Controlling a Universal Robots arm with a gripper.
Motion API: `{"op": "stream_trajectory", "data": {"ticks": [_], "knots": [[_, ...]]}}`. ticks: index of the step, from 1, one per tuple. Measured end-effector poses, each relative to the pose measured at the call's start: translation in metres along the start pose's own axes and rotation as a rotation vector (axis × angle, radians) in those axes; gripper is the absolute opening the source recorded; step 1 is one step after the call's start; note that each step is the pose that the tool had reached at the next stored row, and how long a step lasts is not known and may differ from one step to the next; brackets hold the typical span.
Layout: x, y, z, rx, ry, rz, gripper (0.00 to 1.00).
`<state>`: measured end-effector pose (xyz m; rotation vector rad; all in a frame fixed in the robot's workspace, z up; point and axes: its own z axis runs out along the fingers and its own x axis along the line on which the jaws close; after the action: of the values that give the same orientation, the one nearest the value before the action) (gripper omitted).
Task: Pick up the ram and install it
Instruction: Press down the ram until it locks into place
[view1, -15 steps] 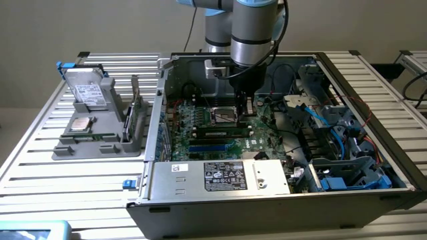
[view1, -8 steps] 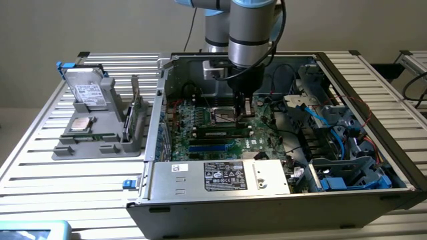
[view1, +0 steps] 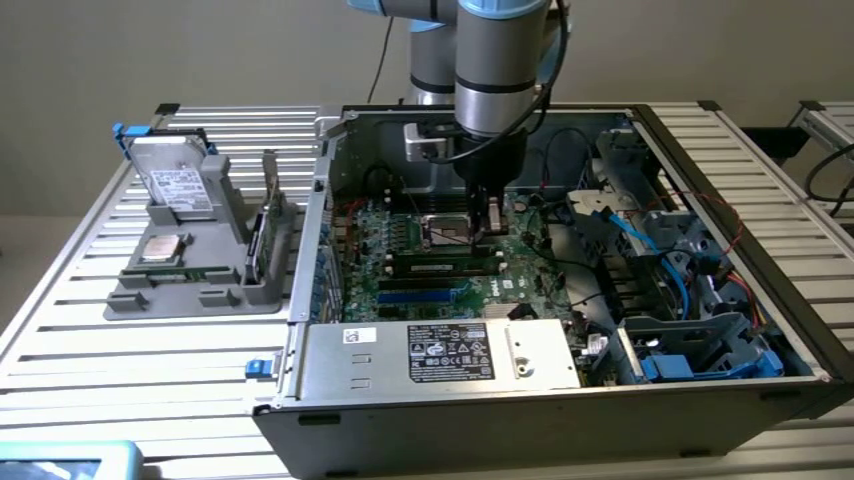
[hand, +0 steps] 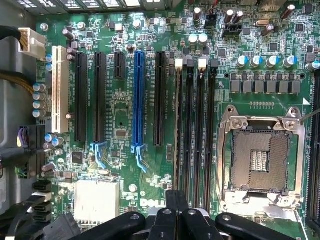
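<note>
You read DELL (hand: 150, 202) on the motherboard (hand: 125, 100). Gripper (view1: 489, 222) hangs low in the open case (view1: 534, 420); it is shut, holding nothing. Ram (view1: 434, 268) stands in a slot beside the CPU socket (hand: 260, 155), just by the gripper. Grey tray (view1: 200, 297) holds hard drive (view1: 174, 180), CPU chip (view1: 163, 248).

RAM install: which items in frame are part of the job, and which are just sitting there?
Job:
- ram, apparently standing in a memory slot
- gripper, close above it
- motherboard

Lying about:
- hard drive, silver chip and green card, all in the grey tray beside the case
</note>
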<state>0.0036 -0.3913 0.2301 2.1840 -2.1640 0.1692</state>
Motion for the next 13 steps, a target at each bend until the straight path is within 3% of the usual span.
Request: {"op": "stream_trajectory", "data": {"ticks": [13], "knots": [[-0.0009, 0.0027, 0.0033, 0.0016, 0.0008, 0.014, 0.11]]}}
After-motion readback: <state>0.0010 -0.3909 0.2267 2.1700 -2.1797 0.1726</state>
